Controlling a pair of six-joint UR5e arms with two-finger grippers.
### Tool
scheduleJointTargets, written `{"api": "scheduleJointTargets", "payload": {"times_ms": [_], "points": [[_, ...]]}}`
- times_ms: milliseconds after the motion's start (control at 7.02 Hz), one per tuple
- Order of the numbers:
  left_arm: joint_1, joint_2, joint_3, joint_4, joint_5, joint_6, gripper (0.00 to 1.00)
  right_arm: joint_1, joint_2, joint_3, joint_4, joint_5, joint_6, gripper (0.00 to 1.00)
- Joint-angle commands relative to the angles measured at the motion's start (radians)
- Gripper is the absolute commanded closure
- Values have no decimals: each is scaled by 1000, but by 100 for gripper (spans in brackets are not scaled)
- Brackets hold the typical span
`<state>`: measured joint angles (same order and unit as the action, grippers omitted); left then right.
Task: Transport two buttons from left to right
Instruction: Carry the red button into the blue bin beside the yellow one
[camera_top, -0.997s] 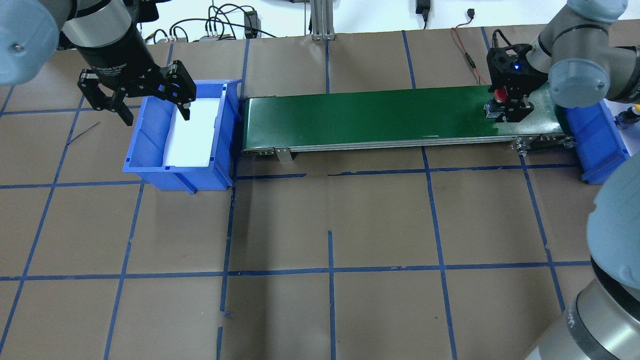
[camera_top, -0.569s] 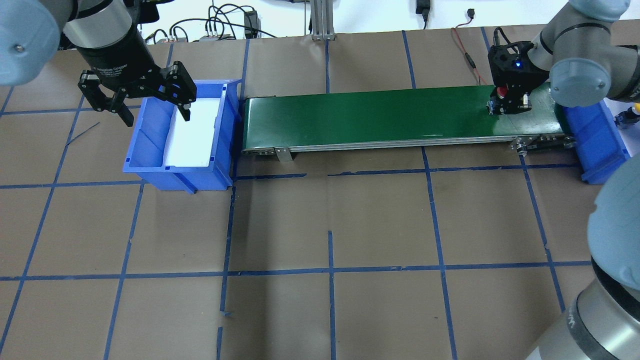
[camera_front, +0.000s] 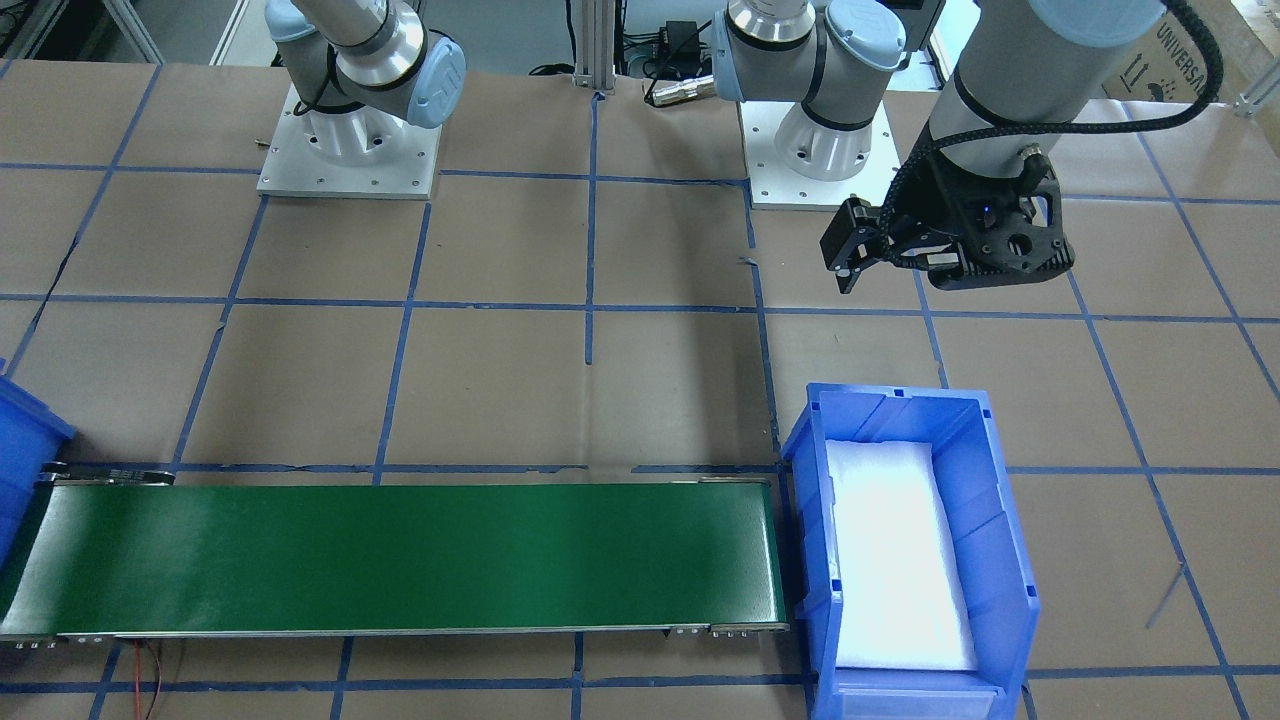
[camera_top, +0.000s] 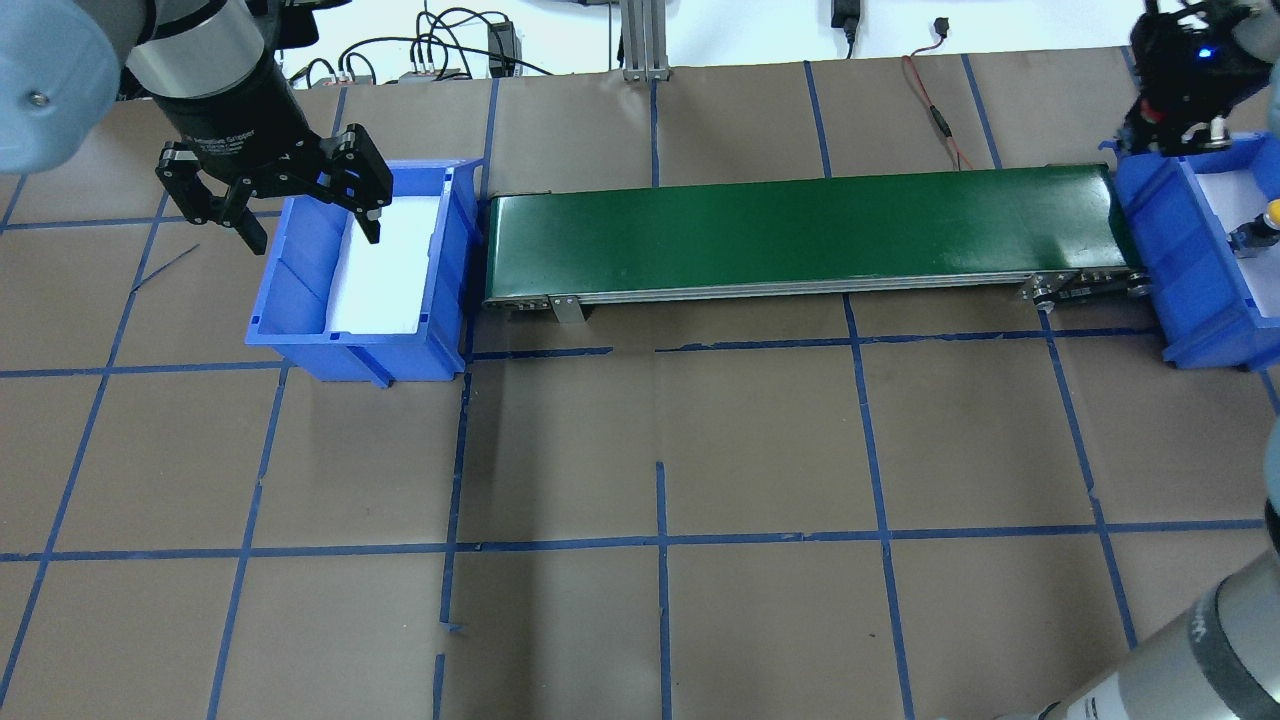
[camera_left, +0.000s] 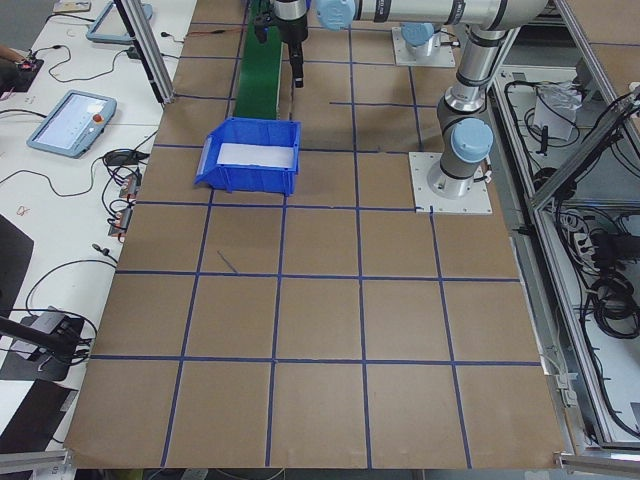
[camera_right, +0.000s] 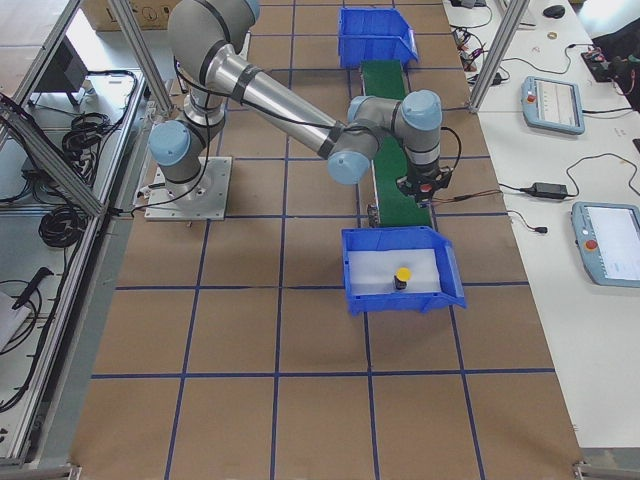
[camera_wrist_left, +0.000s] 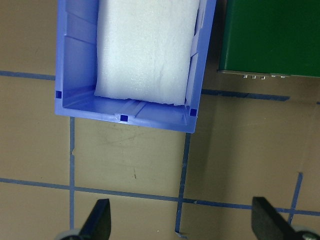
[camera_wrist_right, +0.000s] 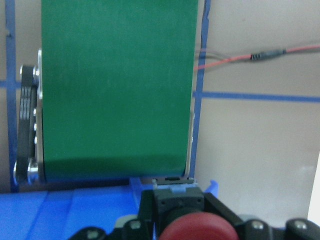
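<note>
The red button (camera_wrist_right: 199, 229) sits between the fingers of my right gripper (camera_top: 1180, 138), which is shut on it. It hangs above the far left corner of the right blue bin (camera_top: 1190, 300), just past the end of the green conveyor belt (camera_top: 800, 230). The yellow button (camera_top: 1270, 214) stands upright on the white foam inside that bin and also shows in the exterior right view as the yellow button (camera_right: 402, 275). My left gripper (camera_top: 313, 230) hangs open and holds nothing above the left blue bin (camera_top: 300, 340), whose white foam pad (camera_wrist_left: 145, 50) carries nothing.
The conveyor belt (camera_front: 400, 560) runs between the two bins with nothing on it. A red cable (camera_top: 930, 110) lies behind its right end. Brown paper with blue tape lines covers the table. Tablets and cables lie on side desks in the two end views.
My right gripper has lifted the red button off the conveyor's right end and carried it right and back, over the right bin's corner. The left arm has not moved.
</note>
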<state>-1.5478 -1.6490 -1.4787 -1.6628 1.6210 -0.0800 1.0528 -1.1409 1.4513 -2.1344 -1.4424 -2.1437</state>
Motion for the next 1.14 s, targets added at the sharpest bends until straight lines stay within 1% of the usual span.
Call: {"api": "scheduleJointTargets", "payload": {"times_ms": [0,142,285,712,854,997], "points": [[0,0,0,0,0,0,0,-129,16,-37,7,36,-123,79],[0,0,0,0,0,0,0,-148,33,-25,7,37,-155,78],[0,0,0,0,-1,0,0,-149,62,-14,7,37,-154,71],[0,0,0,0,0,0,0,-155,131,0,7,39,-172,70],[0,0,-2,0,0,0,0,-175,160,0,7,89,-183,70],[0,0,-2,0,0,0,0,-177,173,0,5,103,-179,70]]}}
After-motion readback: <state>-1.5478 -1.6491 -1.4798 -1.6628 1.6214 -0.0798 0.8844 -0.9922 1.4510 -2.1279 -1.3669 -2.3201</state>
